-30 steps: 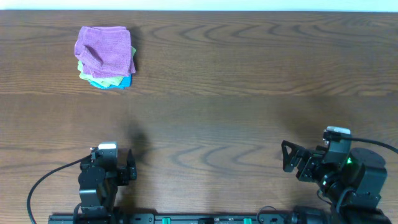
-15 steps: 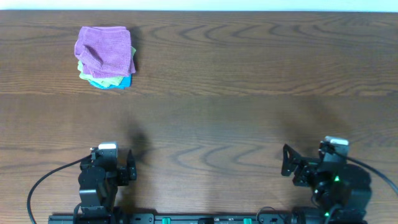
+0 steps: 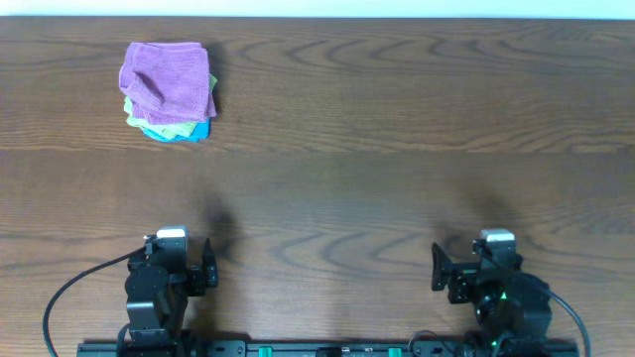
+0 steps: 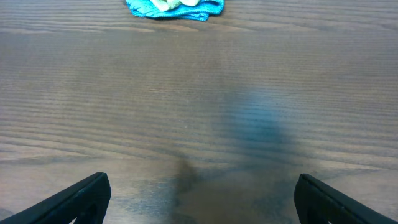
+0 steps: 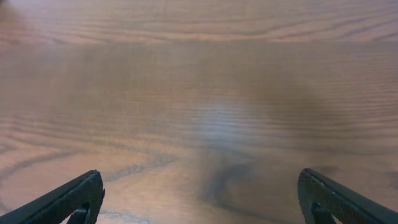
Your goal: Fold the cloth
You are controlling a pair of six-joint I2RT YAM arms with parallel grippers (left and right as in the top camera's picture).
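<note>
A stack of folded cloths sits at the far left of the wooden table, with a purple cloth [image 3: 167, 75] on top, a green one under it and a blue cloth [image 3: 189, 132] at the bottom. The blue cloth's edge shows at the top of the left wrist view [image 4: 174, 7]. My left gripper [image 3: 189, 270] is open and empty near the front edge, far from the stack; its fingertips frame bare wood in the left wrist view [image 4: 200, 196]. My right gripper [image 3: 458, 278] is open and empty at the front right, over bare wood in the right wrist view [image 5: 202, 199].
The brown wooden table [image 3: 377, 149] fills the overhead view. The arm bases and a black cable [image 3: 69, 297] lie along the front edge.
My right arm has moved down toward the table and turned a little. The left arm and the cloth stack have not moved.
</note>
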